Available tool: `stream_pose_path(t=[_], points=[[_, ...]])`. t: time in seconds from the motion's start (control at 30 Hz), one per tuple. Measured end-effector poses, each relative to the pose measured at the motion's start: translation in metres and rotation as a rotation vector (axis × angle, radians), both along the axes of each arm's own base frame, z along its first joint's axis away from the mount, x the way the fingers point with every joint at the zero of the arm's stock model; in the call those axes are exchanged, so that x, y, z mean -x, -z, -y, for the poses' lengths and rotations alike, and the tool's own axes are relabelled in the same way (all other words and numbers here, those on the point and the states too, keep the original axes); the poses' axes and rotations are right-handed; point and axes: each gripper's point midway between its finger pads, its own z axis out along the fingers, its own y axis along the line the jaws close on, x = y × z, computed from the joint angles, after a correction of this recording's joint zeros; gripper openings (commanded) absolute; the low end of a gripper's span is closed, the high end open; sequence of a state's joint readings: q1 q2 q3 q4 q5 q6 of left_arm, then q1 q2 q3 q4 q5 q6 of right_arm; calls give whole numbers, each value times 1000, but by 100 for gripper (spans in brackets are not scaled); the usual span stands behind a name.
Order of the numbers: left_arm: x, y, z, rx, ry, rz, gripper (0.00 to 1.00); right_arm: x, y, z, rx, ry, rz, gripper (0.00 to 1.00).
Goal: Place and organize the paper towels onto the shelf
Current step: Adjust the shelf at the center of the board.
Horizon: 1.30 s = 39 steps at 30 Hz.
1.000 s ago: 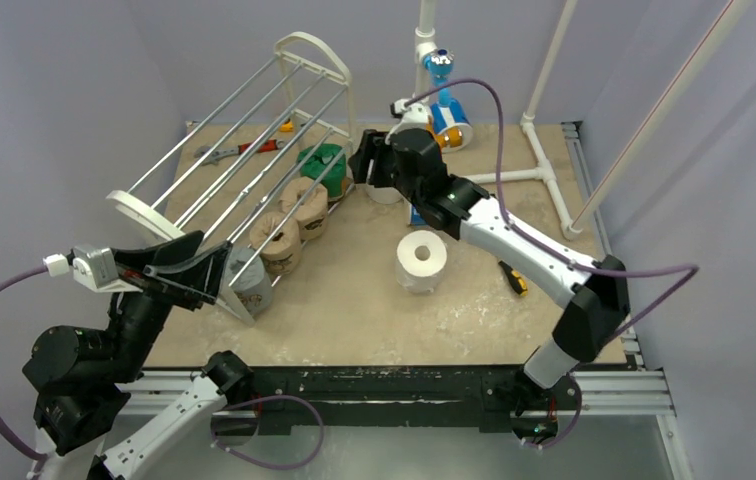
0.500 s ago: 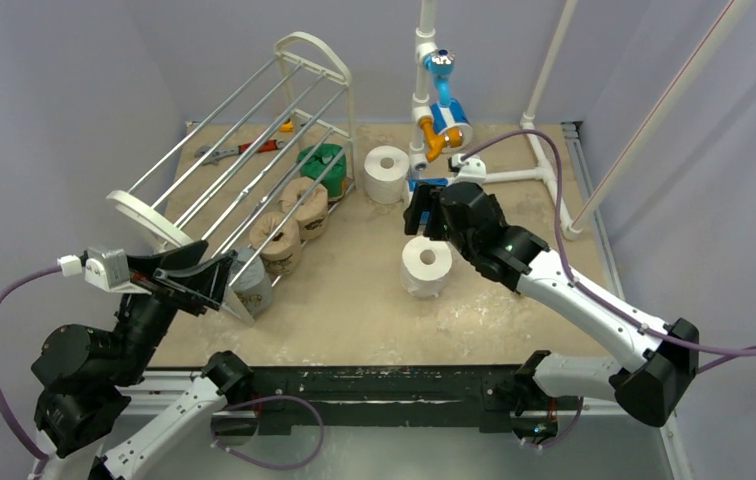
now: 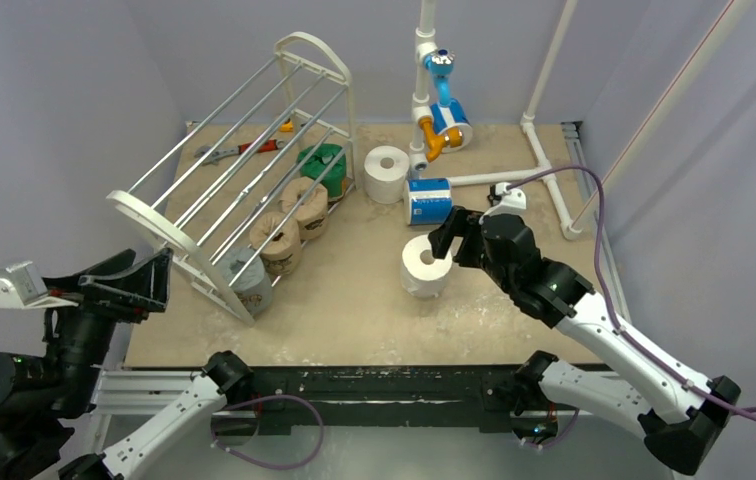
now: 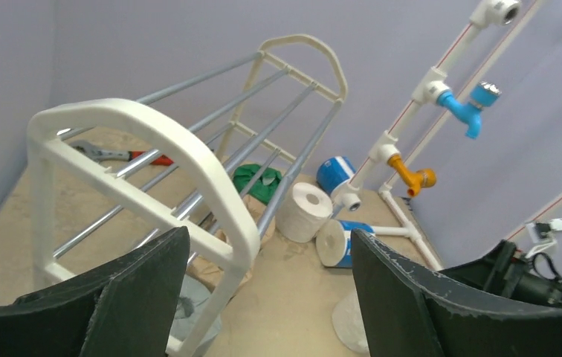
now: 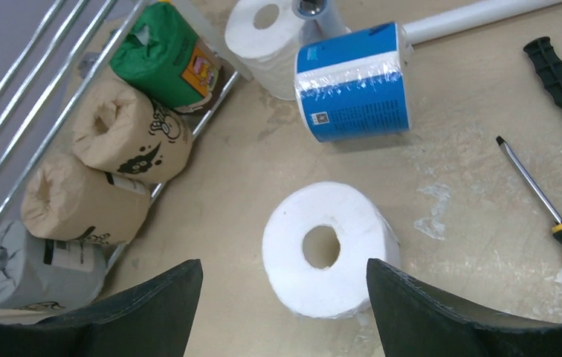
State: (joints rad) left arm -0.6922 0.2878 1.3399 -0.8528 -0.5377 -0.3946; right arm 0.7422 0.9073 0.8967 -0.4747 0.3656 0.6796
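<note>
The plain white paper towel roll point(image 5: 328, 251) stands on end on the tan bench point(image 3: 354, 310), hollow core up. My right jaws are spread wide above it, gripping nothing. Only the right wrist view shows me the black-and-yellow-handled screwdriver point(image 5: 542, 195) beside it; overhead, the arm covers it. The white-framed shelf with silver rods point(image 4: 144, 123) has four rolls in a row at its bottom: grey roll point(image 3: 251, 287), near tan roll point(image 3: 280, 240), far tan roll point(image 3: 304, 203), green roll point(image 3: 322, 163). Outside it, a blue-white wrapped roll point(image 3: 430, 200) lies on its side near a second white roll point(image 3: 386, 172). My left jaws are parted and empty by the shelf's near end.
</note>
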Motion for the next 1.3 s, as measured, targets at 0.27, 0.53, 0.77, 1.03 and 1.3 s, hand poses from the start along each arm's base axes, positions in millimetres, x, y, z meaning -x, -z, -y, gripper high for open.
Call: stream_pose_path(t=[0.27, 0.53, 0.77, 1.03, 1.3], points=[[-28, 61, 20, -138, -26, -239, 66, 4, -12, 0, -39, -19, 37, 81], [-28, 105, 30, -181, 7, -361, 66, 9, -17, 4, -41, -34, 62, 81], [-33, 147, 31, -226, -16, -435, 63, 9, -17, 4, -31, -39, 66, 81], [-51, 168, 37, -266, -50, -441, 38, 11, -20, 6, -35, -43, 85, 81], [-57, 164, 59, -237, 36, -404, 26, 14, -17, 10, -35, -43, 87, 81]])
